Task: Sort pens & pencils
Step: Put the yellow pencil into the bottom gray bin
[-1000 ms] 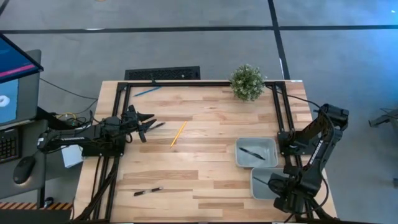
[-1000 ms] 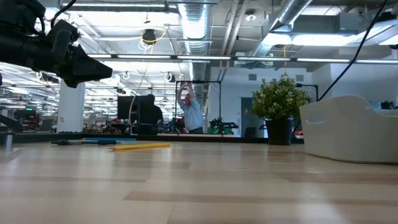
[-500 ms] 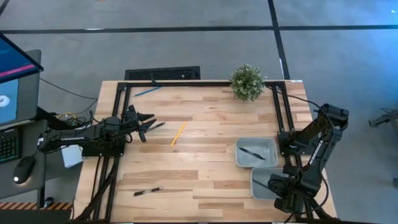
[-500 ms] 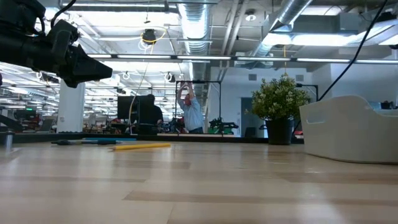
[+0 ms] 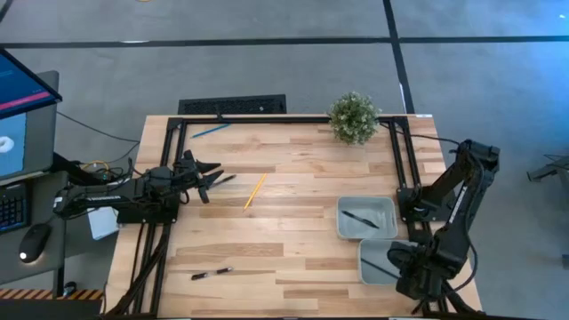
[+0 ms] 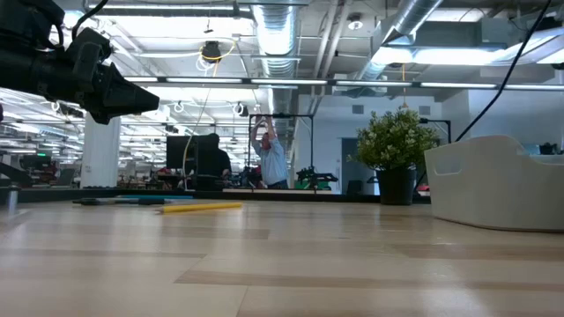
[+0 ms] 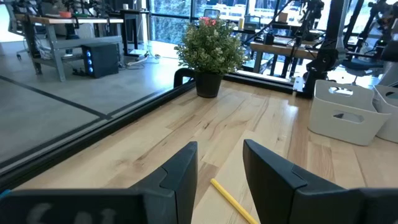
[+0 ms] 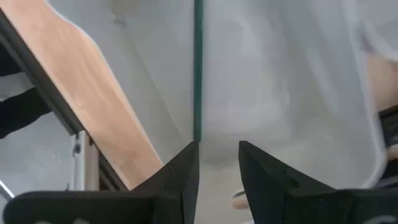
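My right gripper (image 8: 217, 163) hangs open, pointing down, over the near grey bin (image 5: 366, 251) at the table's right. A thin dark-green stick (image 8: 198, 68) lies on that bin's floor, apart from the fingers; pen or pencil, I cannot tell. The far grey bin (image 5: 388, 206) holds a black pen (image 5: 360, 217). My left gripper (image 7: 219, 163) waits open and level at the table's left. Beyond it lie the yellow pencil (image 5: 255, 190), a black pen (image 5: 222, 180), the blue pencil (image 5: 211, 131) at the far left, and another pen (image 5: 211, 274) near the front edge.
A potted plant (image 5: 354, 117) stands at the far edge, right of the middle. A black frame (image 5: 267, 119) runs along the table's far and side edges. Bare wood lies between the yellow pencil and the bins. A person stands far off in the room (image 6: 269, 157).
My right arm has risen above the near bin. The pens and pencils on the table lie as before.
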Available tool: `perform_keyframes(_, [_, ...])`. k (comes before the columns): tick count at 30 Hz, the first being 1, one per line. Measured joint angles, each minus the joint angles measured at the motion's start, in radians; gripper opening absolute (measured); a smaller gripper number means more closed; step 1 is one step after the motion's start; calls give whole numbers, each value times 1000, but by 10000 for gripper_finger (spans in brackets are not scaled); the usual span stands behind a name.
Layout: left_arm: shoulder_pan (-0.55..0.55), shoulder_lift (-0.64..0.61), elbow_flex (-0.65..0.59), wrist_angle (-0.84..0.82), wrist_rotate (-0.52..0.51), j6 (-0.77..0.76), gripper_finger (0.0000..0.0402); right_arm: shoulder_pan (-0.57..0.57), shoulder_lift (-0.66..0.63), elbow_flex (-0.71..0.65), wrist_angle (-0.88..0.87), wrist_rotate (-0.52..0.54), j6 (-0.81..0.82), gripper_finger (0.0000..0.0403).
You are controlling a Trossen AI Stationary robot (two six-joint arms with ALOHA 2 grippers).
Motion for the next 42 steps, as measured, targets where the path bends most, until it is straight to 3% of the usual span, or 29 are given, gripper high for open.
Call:
perform_keyframes(9, [0, 0, 0, 0, 1, 0, 119, -119, -164, 50, -76, 22, -190, 133])
perform_keyframes(18, [0, 0, 0, 0, 2, 0, 119, -386, -310, 73, -46, 243, -567, 133])
perform_keyframes(25, [0, 0, 0, 0, 2, 0, 119, -673, -342, 73, 139, 312, -865, 134])
perform_keyframes(32, [0, 0, 0, 0, 1, 0, 119, -936, -342, 73, 387, 279, -1060, 133])
perform_keyframes(42, [0, 0, 0, 0, 1, 0, 119, -1140, -342, 73, 692, 266, -1200, 133])
